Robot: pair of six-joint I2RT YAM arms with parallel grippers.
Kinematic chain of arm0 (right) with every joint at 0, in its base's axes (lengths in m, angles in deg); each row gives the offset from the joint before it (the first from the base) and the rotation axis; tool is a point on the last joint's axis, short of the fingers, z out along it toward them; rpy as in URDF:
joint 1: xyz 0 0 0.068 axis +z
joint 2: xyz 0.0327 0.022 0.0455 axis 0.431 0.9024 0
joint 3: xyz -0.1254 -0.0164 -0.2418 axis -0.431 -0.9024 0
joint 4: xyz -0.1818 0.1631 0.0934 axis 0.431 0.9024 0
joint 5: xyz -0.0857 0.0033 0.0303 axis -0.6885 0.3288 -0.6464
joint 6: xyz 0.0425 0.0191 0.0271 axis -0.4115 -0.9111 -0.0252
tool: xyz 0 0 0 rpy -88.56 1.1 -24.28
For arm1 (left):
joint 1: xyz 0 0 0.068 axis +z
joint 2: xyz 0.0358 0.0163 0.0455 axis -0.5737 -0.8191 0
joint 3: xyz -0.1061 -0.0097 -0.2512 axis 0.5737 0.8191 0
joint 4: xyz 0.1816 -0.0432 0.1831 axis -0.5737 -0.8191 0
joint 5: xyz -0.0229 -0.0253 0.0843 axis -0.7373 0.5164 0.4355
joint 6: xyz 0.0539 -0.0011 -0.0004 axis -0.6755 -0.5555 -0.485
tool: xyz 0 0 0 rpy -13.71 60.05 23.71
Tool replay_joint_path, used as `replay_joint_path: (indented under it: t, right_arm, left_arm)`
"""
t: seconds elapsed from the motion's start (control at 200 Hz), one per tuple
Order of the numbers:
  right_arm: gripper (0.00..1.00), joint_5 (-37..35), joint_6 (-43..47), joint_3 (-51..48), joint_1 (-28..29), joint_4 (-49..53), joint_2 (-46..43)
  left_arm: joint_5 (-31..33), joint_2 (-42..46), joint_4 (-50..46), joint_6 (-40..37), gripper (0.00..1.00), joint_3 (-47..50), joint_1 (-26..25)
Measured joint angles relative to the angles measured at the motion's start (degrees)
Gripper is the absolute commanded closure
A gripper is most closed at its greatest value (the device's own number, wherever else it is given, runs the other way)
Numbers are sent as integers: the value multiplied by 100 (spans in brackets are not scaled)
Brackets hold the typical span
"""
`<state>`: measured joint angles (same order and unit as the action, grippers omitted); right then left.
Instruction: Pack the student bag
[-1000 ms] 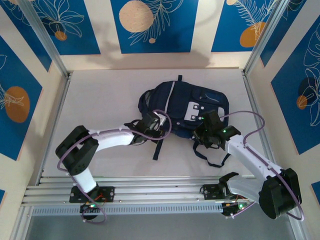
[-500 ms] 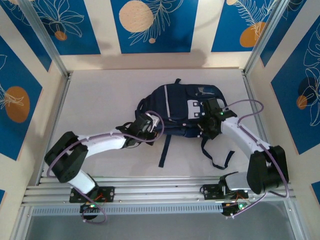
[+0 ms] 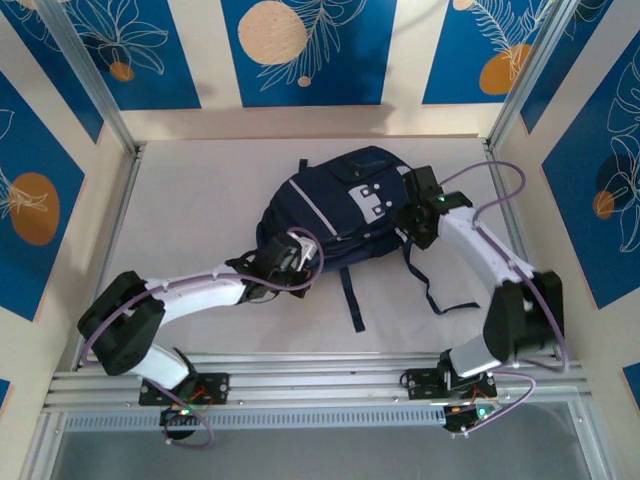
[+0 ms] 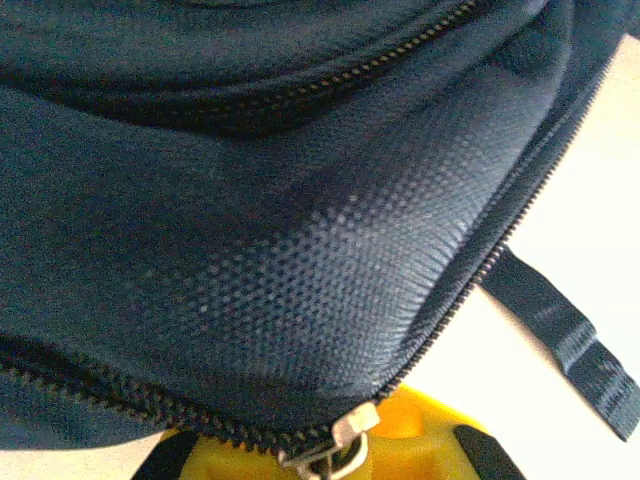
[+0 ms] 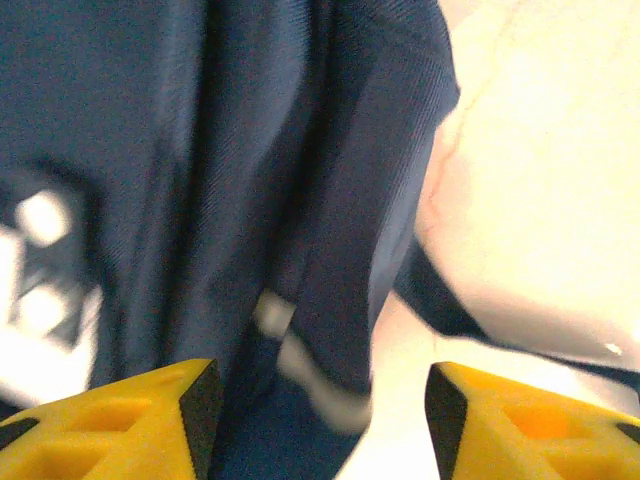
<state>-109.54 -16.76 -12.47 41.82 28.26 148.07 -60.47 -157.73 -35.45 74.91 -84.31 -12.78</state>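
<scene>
Navy-blue fabric student bag (image 3: pixel 335 205) is lying flat while my left hand (image 3: pixel 293 252) is pinching its metal zip pull (image 4: pixel 340 440) to work the zip, my right hand (image 3: pixel 414 218) gaping alongside.

The dark blue student bag (image 4: pixel 300 250) is very close. A zip (image 4: pixel 480 270) runs along its edge. The yellow left pincer (image 4: pixel 325 458) is pinched on the bag at the metal zip pull (image 4: pixel 345 430). A dark strap (image 4: pixel 565 335) lies on the pale bench (image 4: pixel 590 180).
</scene>
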Motion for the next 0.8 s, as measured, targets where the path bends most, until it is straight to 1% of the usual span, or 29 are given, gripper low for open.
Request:
replay_joint_path:
  t: [0.075, 0.16, 0.265, 0.375, 0.465, 0.675, 0.8]
  right_arm:
    - [49, 133, -120, -374, 219, -118, -782]
    - [52, 544, -385, -931, 487, -358, -1596]
    - [52, 1130, -951, -1718, 850, -859, -2076]
    - [50, 1624, -1609, -2524, 1239, -1565, -2087]
    - [48, 1838, -2085, -2955, 1513, -2103, -2000]
    - [47, 2006, -2634, -3101, 1711, -3383, -1683]
    - [50, 2041, -2761, -3112, 1792, -4017, -1397]
  left_arm:
    - [-48, 0, 7, 7, 100, -2, -116]
    - [-118, 0, 17, 35, 100, -15, -192]
    - [-173, 0, 17, 114, 100, -42, -232]
    - [-251, -4, 15, 118, 100, -76, -291]
    - [-317, -7, 24, 118, 100, -103, -361]
    - [-442, -7, 59, 160, 100, -120, -400]
    - [-444, -7, 59, 208, 100, -122, -409]
